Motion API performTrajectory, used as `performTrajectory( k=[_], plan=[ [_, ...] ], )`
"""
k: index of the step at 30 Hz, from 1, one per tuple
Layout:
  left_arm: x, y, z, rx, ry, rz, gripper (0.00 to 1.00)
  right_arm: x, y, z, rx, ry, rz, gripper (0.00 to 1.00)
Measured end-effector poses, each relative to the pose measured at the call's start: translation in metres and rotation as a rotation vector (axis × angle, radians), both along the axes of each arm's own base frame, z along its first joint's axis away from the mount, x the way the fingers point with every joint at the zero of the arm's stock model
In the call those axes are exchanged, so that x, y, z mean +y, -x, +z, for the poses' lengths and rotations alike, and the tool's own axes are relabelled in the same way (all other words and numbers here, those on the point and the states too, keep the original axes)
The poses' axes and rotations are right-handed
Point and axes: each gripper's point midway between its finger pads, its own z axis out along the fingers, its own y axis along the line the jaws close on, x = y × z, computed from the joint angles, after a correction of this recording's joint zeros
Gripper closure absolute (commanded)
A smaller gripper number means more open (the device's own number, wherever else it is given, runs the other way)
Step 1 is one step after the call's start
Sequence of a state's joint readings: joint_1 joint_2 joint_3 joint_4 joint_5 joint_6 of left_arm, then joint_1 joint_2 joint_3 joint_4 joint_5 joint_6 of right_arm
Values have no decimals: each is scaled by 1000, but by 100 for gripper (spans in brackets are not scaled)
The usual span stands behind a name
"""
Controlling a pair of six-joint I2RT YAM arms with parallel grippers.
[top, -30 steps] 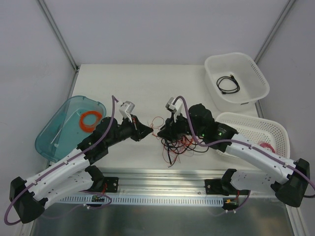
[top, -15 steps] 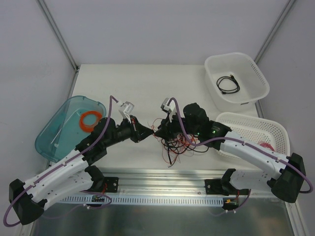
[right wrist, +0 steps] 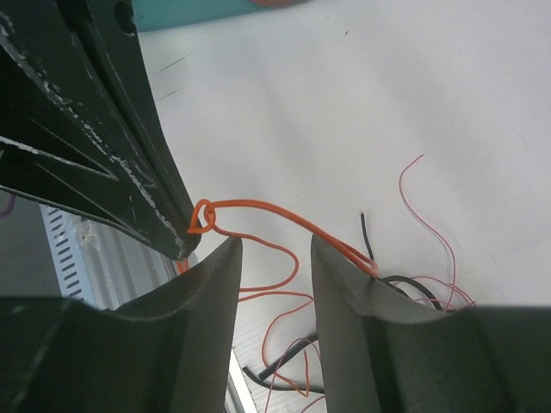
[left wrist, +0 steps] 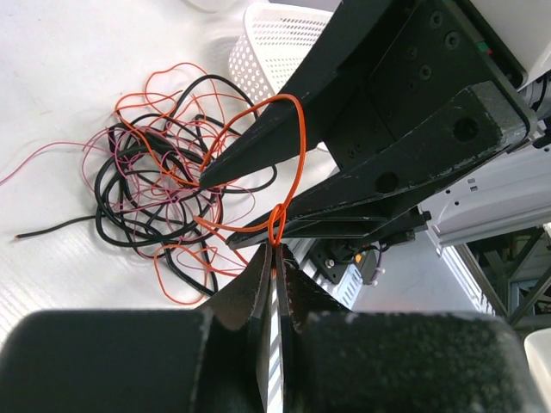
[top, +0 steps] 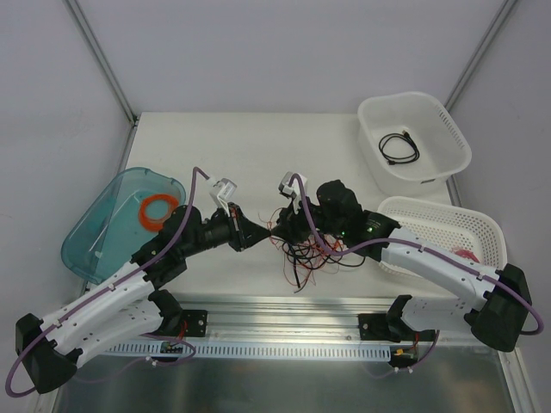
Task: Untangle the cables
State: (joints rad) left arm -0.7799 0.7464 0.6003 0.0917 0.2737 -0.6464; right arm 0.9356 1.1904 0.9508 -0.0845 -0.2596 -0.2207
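The cables [top: 312, 249] are a loose tangle of thin black, orange and red wires on the white table, also seen in the left wrist view [left wrist: 164, 189]. My left gripper [top: 264, 231] [left wrist: 277, 248] is shut on a knotted loop of one orange wire [left wrist: 297, 146], held just left of the tangle. My right gripper [top: 278, 225] [right wrist: 275, 248] is open, tip to tip with the left one. The orange wire [right wrist: 258, 206] runs from the left gripper's tip [right wrist: 176, 232] across the right fingers; one strand passes between them.
A teal tray [top: 95, 232] at the left holds an orange ring coil [top: 157, 209]. A white basket [top: 413, 99] at the back right holds a black cable [top: 399, 146]. A second white basket [top: 448, 225] at the right holds a pink-red spool [top: 467, 255].
My right gripper has moved left, up to the left gripper's tip. The left gripper has edged right, still holding the orange wire.
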Motion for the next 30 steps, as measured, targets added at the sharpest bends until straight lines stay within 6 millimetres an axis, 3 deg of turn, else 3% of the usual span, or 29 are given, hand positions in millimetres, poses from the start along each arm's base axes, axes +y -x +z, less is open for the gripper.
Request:
performTrajectory(
  k=[12,17,23,30],
  plan=[
    [-2,1,17,-23,25,-9,100,11,6,11,-3,-61,68,61],
    [-1,0,16,-21,23,-6,100,14,9,10,6,-74,89,73],
    [-1,0,17,-24,24,-2,100,16,13,8,17,-88,107,98],
    [8,-10,24,-54,16,72,100,10,17,-5,44,-55,105,99]
  ],
)
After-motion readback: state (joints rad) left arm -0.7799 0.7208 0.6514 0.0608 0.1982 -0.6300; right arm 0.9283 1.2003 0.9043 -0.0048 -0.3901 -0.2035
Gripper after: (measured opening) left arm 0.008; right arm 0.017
